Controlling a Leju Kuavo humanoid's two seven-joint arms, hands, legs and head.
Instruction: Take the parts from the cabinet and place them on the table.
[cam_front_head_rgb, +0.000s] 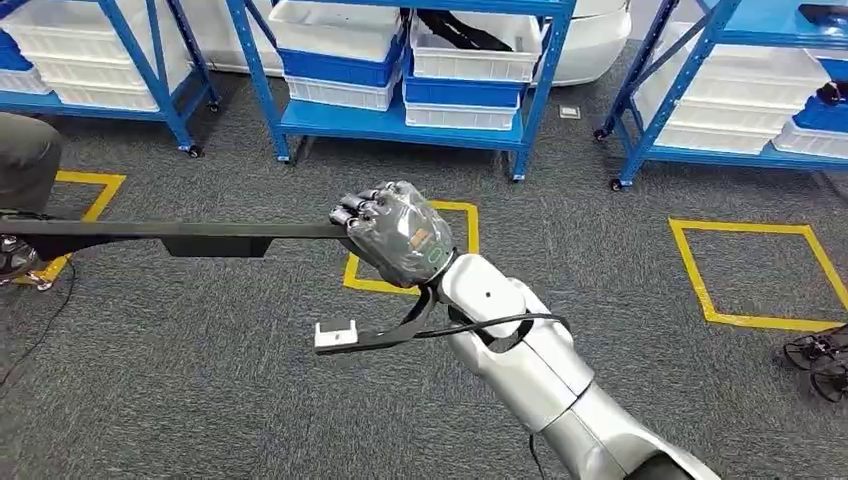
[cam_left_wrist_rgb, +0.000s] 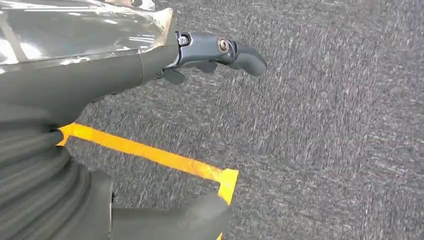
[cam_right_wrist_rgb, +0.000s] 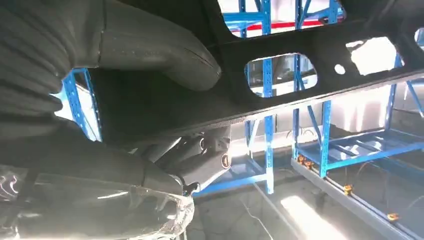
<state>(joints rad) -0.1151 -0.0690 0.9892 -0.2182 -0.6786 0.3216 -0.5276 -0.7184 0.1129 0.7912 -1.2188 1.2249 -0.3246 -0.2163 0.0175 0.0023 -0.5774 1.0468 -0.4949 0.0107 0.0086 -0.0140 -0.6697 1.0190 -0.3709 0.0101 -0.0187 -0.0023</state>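
Note:
My right hand (cam_front_head_rgb: 395, 235) grips one end of a long flat black part (cam_front_head_rgb: 180, 238), which reaches out level to the left above the carpet. In the right wrist view the part (cam_right_wrist_rgb: 300, 55) shows oval cutouts, with the thumb (cam_right_wrist_rgb: 160, 55) lying across one face and the fingers (cam_right_wrist_rgb: 210, 157) curled against the other. My left hand (cam_left_wrist_rgb: 100, 75) hangs over the grey carpet and holds nothing; a finger (cam_left_wrist_rgb: 230, 50) sticks out straight and the thumb (cam_left_wrist_rgb: 170, 220) stands apart from it.
Blue racks (cam_front_head_rgb: 400, 120) with white and blue bins (cam_front_head_rgb: 340, 40) line the far side. Yellow tape squares (cam_front_head_rgb: 750, 275) mark the grey carpet. A person's leg (cam_front_head_rgb: 25, 160) is at the left edge. A small black wheeled device (cam_front_head_rgb: 820, 358) and cables lie at the right.

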